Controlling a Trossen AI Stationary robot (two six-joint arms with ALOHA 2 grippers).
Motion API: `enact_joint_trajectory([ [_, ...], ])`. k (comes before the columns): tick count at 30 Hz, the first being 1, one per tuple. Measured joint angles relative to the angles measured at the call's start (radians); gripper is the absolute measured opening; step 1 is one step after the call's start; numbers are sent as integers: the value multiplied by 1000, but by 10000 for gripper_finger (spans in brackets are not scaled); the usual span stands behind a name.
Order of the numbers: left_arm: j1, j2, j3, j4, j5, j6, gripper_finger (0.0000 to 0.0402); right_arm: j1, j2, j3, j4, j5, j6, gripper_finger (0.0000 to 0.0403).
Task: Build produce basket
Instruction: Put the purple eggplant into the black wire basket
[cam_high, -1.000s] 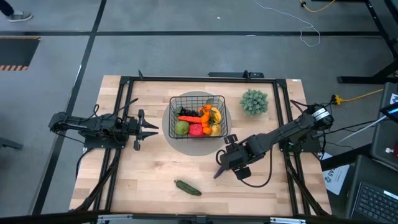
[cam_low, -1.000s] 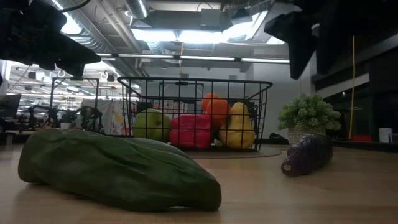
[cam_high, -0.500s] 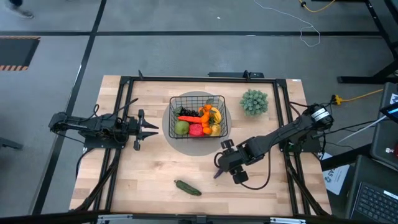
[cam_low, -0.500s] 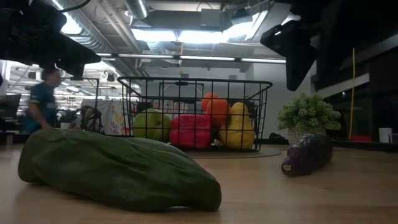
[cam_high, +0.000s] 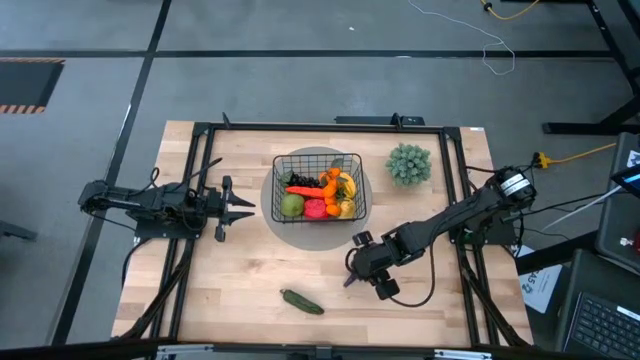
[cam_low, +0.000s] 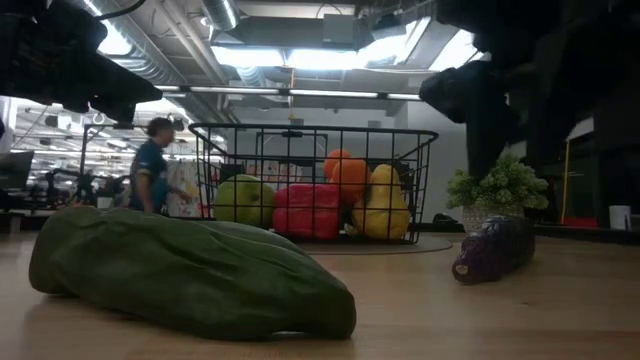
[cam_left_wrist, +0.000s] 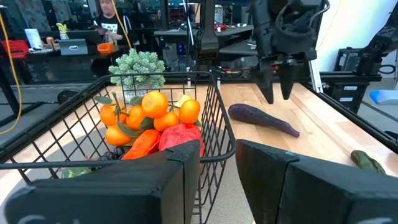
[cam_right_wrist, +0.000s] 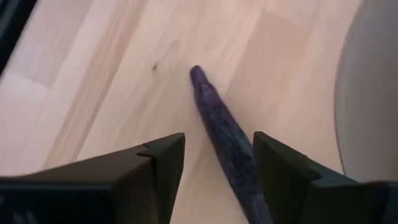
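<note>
Step in hand: the right gripper (cam_left_wrist: 277, 87) hangs directly over the purple eggplant (cam_right_wrist: 227, 140), lining up for a pick; nothing is held.
Right gripper state: its two fingers stand apart, one on each side of the eggplant's line in the right wrist view, not touching it.
Eggplant: lies flat on the bare table (cam_high: 230, 280), near and right of the basket (cam_high: 318, 188), just off the grey round disc (cam_high: 272, 218).
Basket: sits on the disc at the table's far middle, already holding a green apple (cam_high: 291, 205), red pepper (cam_high: 315, 208), carrot (cam_high: 303, 190), tangerines (cam_left_wrist: 149, 109) and other produce.
Cucumber (cam_high: 302, 301): alone at the near edge, well apart from the basket, untouched.
Left gripper (cam_high: 245, 208): waits left of the basket, fingers parted, empty.
Next move, as judged: lower straight down, close across the eggplant's middle, then lift and carry it over the basket rim.
Left to do: eggplant, then cucumber.
</note>
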Motion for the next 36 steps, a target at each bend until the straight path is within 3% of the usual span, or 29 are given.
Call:
enact_joint_trajectory([
  [14,0,0,0,0,0,0,94,-19,0,-25,19,-7,-201,171],
  [26,0,0,0,0,0,0,94,-27,44,-25,-13,-4,-201,171],
  [32,0,0,0,0,0,0,94,-27,76,-25,-14,88,-201,171],
  [36,0,0,0,0,0,0,94,-27,104,-25,-25,91,-200,171],
])
